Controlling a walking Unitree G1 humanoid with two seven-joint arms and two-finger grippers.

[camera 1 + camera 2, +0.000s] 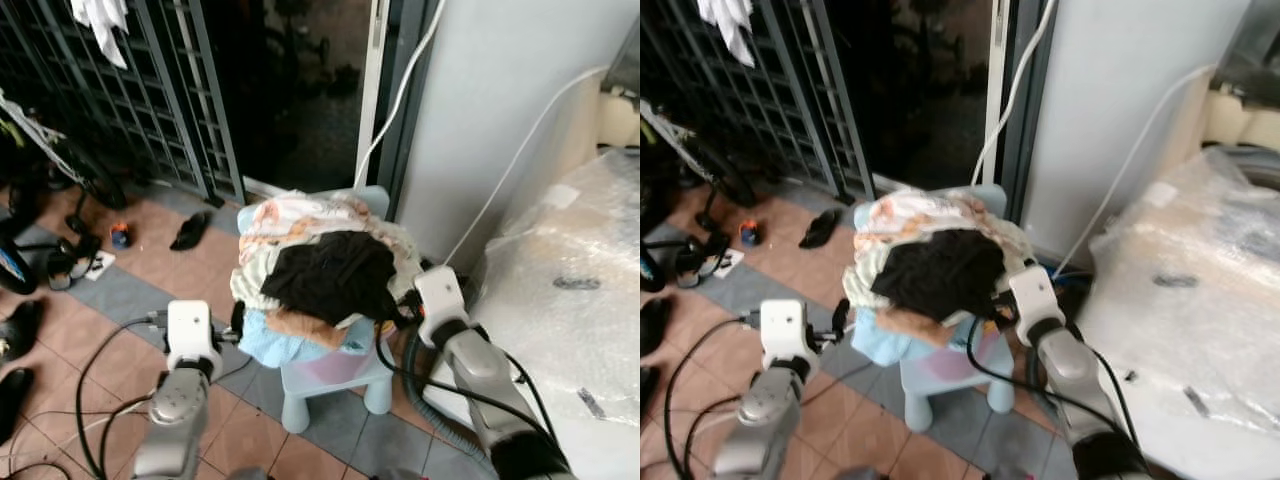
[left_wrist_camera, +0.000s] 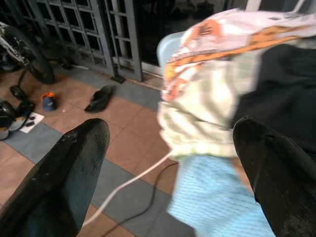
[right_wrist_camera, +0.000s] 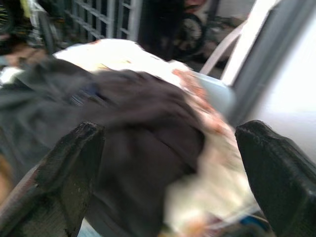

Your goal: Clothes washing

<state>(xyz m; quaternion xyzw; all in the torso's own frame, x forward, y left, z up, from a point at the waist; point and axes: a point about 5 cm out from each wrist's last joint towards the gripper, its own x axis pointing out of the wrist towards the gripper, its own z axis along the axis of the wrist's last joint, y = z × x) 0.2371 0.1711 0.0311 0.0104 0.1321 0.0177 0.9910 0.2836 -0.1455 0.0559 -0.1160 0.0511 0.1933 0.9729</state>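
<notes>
Clothes heap on blue chair with pink seat.

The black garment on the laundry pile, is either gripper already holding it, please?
No, the black garment lies untouched atop the pile, with both grippers open on either side.

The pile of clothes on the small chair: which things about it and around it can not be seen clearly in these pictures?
- Pile of clothes: the black garment on top covers the pieces beneath; their number is unclear.
- Chair: its seat lies mostly hidden under the pile.
- Right gripper: the right wrist view is blurred, so the fabric shows no detail.
- Left gripper: in the left wrist view its fingers are cut off by the picture's lower edge.
- Doorway: too dark.
</notes>
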